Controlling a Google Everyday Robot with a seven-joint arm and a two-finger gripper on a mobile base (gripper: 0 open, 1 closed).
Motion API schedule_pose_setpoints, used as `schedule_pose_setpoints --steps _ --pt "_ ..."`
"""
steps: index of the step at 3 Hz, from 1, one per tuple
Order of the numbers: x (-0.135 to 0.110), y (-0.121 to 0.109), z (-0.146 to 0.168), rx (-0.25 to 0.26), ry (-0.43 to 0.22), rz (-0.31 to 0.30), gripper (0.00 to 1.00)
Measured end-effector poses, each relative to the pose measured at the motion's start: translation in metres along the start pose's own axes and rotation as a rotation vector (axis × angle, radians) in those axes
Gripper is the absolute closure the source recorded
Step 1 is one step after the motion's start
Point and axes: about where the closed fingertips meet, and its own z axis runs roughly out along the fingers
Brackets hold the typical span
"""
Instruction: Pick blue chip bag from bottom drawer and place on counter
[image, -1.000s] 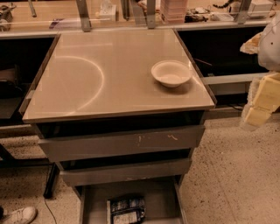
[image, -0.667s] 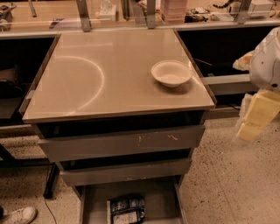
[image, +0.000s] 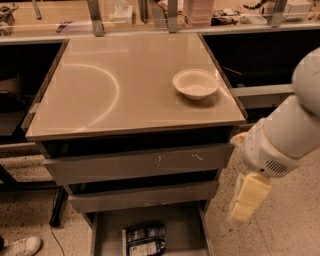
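Blue chip bag (image: 145, 239): lies flat on the floor of the bottom drawer (image: 186, 226), somewhat nearer the drawer's left wall than its right. It is dark and crinkled, with pale label patches facing up. The picture's lower edge cuts off its near end.

Bottom drawer: pulled out from the cabinet, with bare grey floor showing to the right of the bag and behind it.

Upper drawers: the middle drawer (image: 142, 196) and top drawer (image: 135, 167) are both pushed in. The top one has scuff marks on its front.

Surface (image: 115, 95): glossy beige top of the cabinet, carrying a curved light reflection in its left half. A white bowl (image: 195, 83) stands upright near the right edge, about midway from front to back.

My gripper (image: 246, 200): hangs pointing down outside the surface's front right corner, beside the cabinet's right flank at drawer height. It is over the speckled floor (image: 290, 225) and well apart from the bag. I cannot tell whether it is open or closed, and it holds nothing that I can see.

Beyond the surface's far edge: a cluttered wooden bench (image: 65, 17).
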Motion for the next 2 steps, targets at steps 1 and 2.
schedule_pose_setpoints --steps 1,2 --pt "0.0076 0.0098 0.0136 -0.026 0.016 0.006 0.0" --pt "0.0072 0.011 0.0146 -0.025 0.013 0.007 0.0"
